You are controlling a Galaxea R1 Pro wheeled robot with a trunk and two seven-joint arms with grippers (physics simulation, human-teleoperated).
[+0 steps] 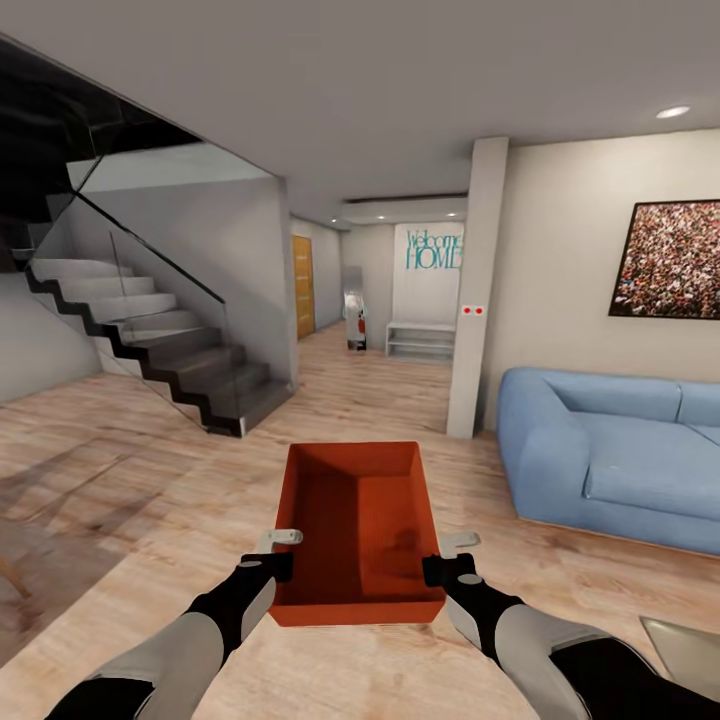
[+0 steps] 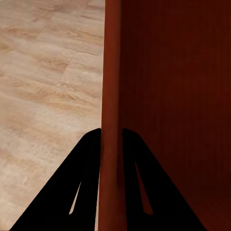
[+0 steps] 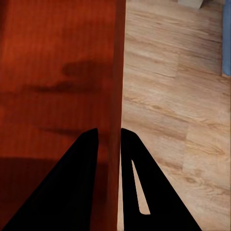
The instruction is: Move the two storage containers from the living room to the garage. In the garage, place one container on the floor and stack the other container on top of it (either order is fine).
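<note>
We carry one storage container (image 1: 360, 530), orange-red and open-topped, out in front of our trunk, clear of the wood-plank floor (image 1: 130, 480) of the living room. The left gripper (image 1: 272, 566) clamps the container's left wall near the corner closest to us, and the right gripper (image 1: 440, 568) clamps the right wall at the matching spot. In the left wrist view the two dark fingers (image 2: 79, 187) sit either side of the thin wall (image 2: 109, 96), one inside and one outside, pressed against it; the right wrist view shows the same pinch on the other wall (image 3: 115, 72). We judge the two-sided hold is chosen because the bin is too wide for one gripper and has no handle; pinching opposite walls keeps it level and stops it swinging while the base rolls. Held low and centred, it leaves the view ahead open. The blue sofa (image 1: 610, 460) lies to our right, the staircase (image 1: 160, 350) to our left, and a corridor runs ahead past a white pillar (image 1: 475, 290) toward an orange-wood door (image 1: 303, 285) on its left side. That door may be the garage way, though we cannot tell from here. The bin looks empty. Transport is under way; the set-down on concrete is not yet done.
</note>
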